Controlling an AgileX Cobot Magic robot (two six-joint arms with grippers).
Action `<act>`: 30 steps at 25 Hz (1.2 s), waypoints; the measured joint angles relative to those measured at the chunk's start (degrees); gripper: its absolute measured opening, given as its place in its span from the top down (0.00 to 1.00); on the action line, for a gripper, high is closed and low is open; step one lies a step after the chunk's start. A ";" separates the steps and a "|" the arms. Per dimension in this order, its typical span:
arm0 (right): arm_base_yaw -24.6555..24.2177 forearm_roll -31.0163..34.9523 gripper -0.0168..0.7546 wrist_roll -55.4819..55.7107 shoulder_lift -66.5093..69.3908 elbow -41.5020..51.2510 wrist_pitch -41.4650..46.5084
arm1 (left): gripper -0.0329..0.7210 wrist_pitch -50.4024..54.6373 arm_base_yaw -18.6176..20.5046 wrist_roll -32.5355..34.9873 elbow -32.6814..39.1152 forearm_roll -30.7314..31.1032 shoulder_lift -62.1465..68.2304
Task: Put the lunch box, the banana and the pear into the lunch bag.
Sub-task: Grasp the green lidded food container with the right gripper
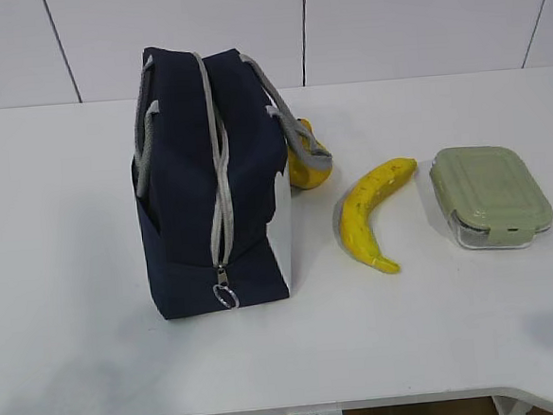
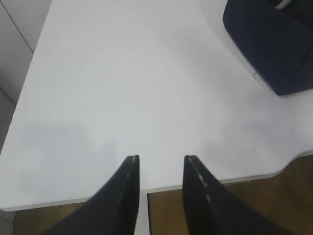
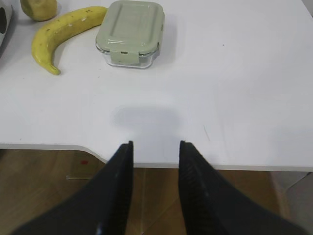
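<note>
Risk: lunch bag (image 1: 212,174) stood with zipper run open to ring pull (image 1: 225,296) at front; narrow entry for items until widened. One-sided pull judged likely to tip or drag bag; other arm should brace it.

Risk: pear (image 1: 308,162) sat tight against bag's white side, partly under grey handle (image 1: 289,116); snag judged possible.

Banana (image 1: 372,212) lay between bag and lunch box (image 1: 490,195), all on table (image 1: 73,279).

Left gripper (image 2: 161,164): jaws partly spread, empty, above table edge, bag corner well apart.

Right gripper (image 3: 155,149): jaws partly spread, empty, touching nothing.
</note>
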 joint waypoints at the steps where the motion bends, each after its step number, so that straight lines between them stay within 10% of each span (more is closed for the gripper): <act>1: 0.00 -0.13 0.66 0.00 0.00 0.00 0.00 | 0.65 0.00 0.00 0.00 0.00 0.00 0.00; 12: 0.00 -0.39 0.39 1.64 3.42 -0.11 -0.49 | 0.65 0.00 0.00 0.00 0.00 0.00 0.00; 30: 0.00 -0.39 0.36 4.48 25.35 -5.85 -3.62 | 0.64 0.00 0.00 0.00 0.00 0.00 0.00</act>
